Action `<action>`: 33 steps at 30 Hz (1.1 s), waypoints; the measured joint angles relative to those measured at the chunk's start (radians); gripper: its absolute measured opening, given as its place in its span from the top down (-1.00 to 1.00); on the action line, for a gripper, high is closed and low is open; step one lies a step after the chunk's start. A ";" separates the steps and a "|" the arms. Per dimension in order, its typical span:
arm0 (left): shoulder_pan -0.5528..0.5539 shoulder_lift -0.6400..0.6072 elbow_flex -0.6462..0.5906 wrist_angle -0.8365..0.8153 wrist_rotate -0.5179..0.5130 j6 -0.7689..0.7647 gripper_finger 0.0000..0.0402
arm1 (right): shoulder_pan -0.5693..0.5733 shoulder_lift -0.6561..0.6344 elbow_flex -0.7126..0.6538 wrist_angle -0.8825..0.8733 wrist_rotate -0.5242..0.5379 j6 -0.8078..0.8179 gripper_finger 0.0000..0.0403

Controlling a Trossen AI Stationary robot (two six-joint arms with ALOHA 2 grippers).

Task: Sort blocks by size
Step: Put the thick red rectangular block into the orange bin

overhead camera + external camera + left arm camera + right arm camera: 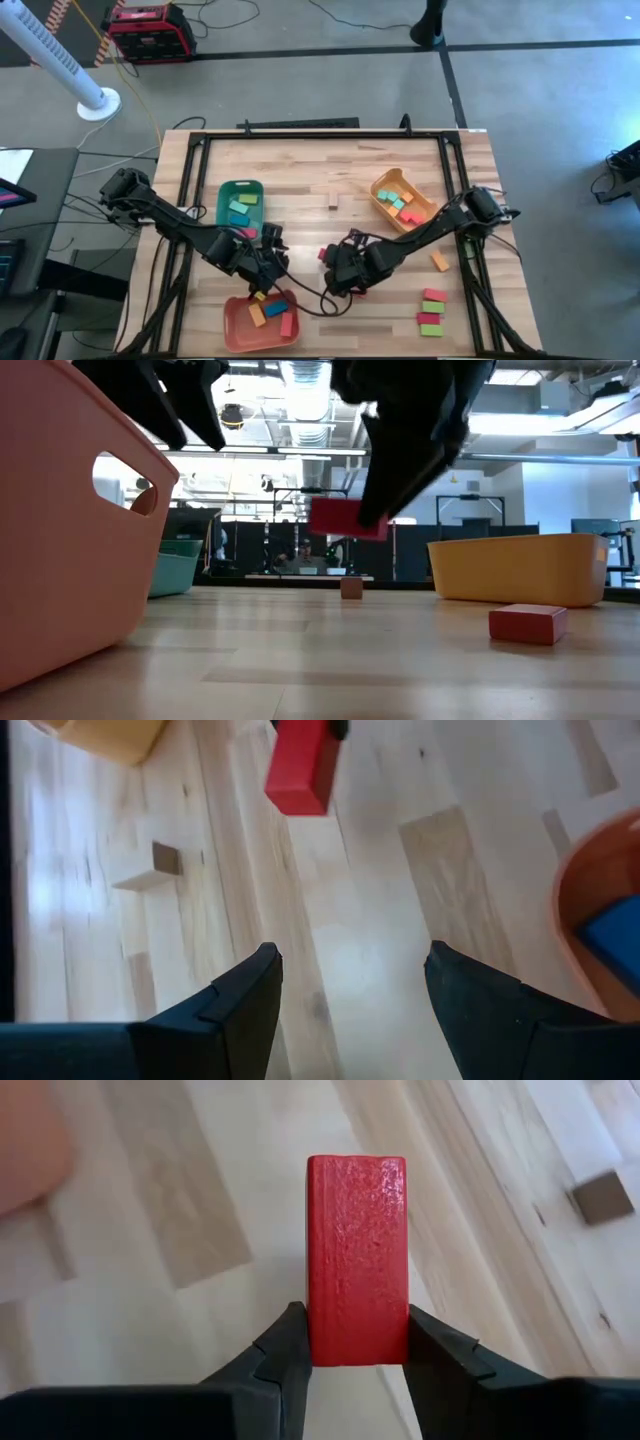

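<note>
Pale wood table (330, 175), industrial ceiling behind

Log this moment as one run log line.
right gripper: jaws shut on red block, lifted | left gripper: open, empty, by salmon tray

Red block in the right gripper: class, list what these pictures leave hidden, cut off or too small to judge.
- Red block: its gripped sides, right wrist view, hidden by the right gripper fingers.
- Salmon tray: low view, cut off at the edge; contents hidden by its wall.
- Blocks in green tray: high view, too small to compare sizes.
</note>
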 joint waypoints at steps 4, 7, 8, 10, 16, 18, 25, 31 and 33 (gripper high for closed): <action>0.000 0.000 0.000 0.045 -0.017 0.035 -0.17 | 0.018 0.000 0.035 0.000 0.007 -0.034 0.24; 0.002 0.000 0.000 0.070 -0.028 0.057 -0.17 | 0.030 0.000 0.057 0.000 0.010 -0.055 0.24; 0.004 0.000 0.000 0.080 -0.028 0.060 -0.17 | 0.034 0.000 0.064 0.001 0.011 -0.061 0.24; 0.010 0.000 0.000 0.094 -0.029 0.061 -0.17 | 0.042 0.000 0.076 0.001 0.021 -0.071 0.24; 0.027 -0.016 -0.068 0.244 -0.022 0.070 -0.17 | 0.056 0.000 0.103 0.001 0.058 -0.117 0.23; 0.035 -0.038 -0.132 0.333 -0.017 0.080 -0.17 | 0.058 0.000 0.109 0.004 0.065 -0.133 0.23; 0.057 -0.191 -0.328 0.610 0.036 0.033 -0.17 | 0.063 0.000 0.124 0.020 0.066 -0.178 0.23; 0.066 -0.236 -0.394 0.713 0.145 0.005 -0.17 | 0.043 0.000 0.141 0.105 0.066 -0.264 0.23; 0.066 -0.236 -0.400 0.714 0.150 -0.013 -0.17 | 0.031 0.000 0.145 0.110 0.066 -0.275 0.23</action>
